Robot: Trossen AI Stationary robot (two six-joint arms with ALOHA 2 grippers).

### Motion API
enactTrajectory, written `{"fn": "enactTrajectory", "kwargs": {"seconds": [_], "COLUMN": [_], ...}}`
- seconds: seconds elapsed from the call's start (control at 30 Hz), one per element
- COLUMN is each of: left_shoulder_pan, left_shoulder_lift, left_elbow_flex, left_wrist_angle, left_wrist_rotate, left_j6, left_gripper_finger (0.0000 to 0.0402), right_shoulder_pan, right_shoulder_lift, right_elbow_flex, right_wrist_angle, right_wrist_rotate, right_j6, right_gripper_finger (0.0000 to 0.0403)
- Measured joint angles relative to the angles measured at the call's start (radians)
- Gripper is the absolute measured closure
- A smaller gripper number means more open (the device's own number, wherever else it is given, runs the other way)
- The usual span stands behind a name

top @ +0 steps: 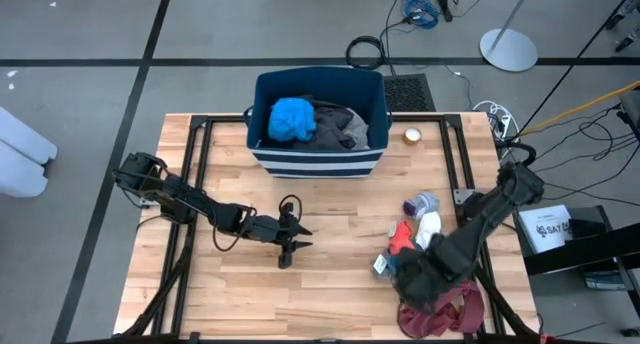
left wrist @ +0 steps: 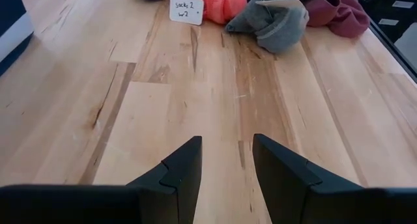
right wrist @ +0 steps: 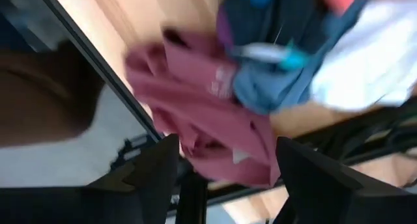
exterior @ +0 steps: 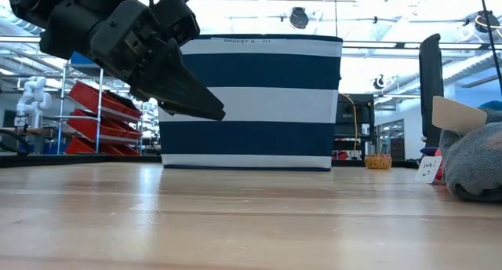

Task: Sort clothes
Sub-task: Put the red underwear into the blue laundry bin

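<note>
The sorting looks partly done, judged from how things lie. The dark blue striped bin (top: 318, 119) at the far middle of the table (top: 330, 294) already holds a bright blue garment (top: 292, 119) and a dark grey garment (top: 340, 127). What is left sits in a heap by the table's near right corner — a maroon top (top: 450, 312) at the edge, a red piece (top: 402, 235), a white piece (top: 428, 227) and a small grey-blue sock (top: 422, 202) farther in.

The right gripper (right wrist: 225, 168) hangs over that heap with its jaws set wide apart and nothing between them; its own wrist view shows the maroon top directly ahead, with blue-grey fabric beside it. The left gripper (left wrist: 227, 162) waits over bare wood near the table's middle, jaws apart and empty.

Only the high view looks into the bin; the low view gives just its striped outer wall and a grey bundle and a white card at the right edge. The left wrist view shows a small white handwritten card (left wrist: 186, 9) standing beside the red piece — it reads as a sock label, though the writing is too small to be sure
</note>
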Motion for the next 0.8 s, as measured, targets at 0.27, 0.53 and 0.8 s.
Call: {"fn": "enactTrajectory", "kwargs": {"seconds": [0.27, 0.53, 0.8], "left_shoulder_pan": [0.011, 0.037, 0.037], "left_shoulder_lift": [0.0, 0.0, 0.0], "left_elbow_flex": [0.0, 0.0, 0.0], "left_wrist_angle": [0.019, 0.059, 0.06], "left_wrist_rotate": [0.0, 0.0, 0.008], "left_j6": [0.04, 0.061, 0.056], "left_gripper_finger": [0.0256, 0.0256, 0.0256], "right_shoulder_pan": [0.142, 0.224, 0.282], "right_shoulder_lift": [0.0, 0.0, 0.0], "right_elbow_flex": [-0.203, -0.278, -0.422], "right_wrist_angle": [0.127, 0.069, 0.089], "right_wrist_rotate": [-0.094, -0.036, -0.13], "right_j6": [0.081, 0.105, 0.046], "right_gripper_finger": [0.016, 0.016, 0.016]}}
